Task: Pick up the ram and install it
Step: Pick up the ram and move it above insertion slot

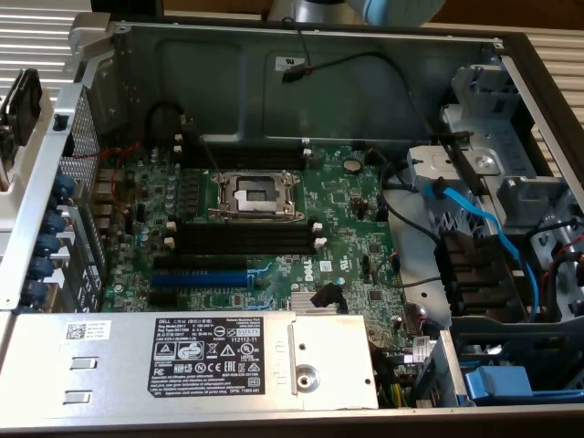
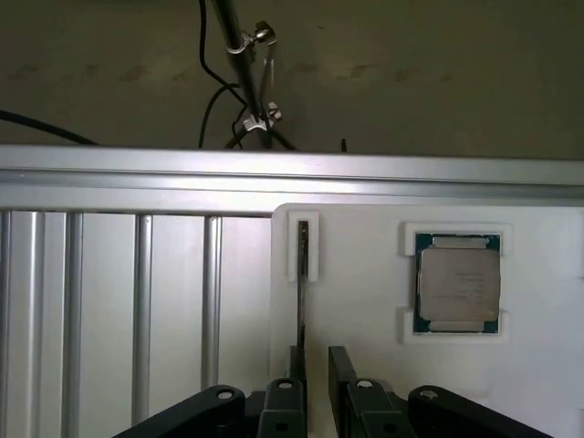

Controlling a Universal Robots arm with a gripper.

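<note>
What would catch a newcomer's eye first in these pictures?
In the exterior view, the green motherboard fills the open computer case, its metal-framed CPU socket near the middle. In the wrist view, a processor chip sits in a white holder, and beside it the ram stands edge-on close to the open gripper.

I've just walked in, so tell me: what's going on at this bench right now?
A robot arm is working on fitting memory into an open computer. Its gripper is open and sits right at the ram, which stands on edge in a white holder beside a processor chip. I can't tell if the fingers touch it. On the motherboard, the black memory slots have no stick in them.
</note>
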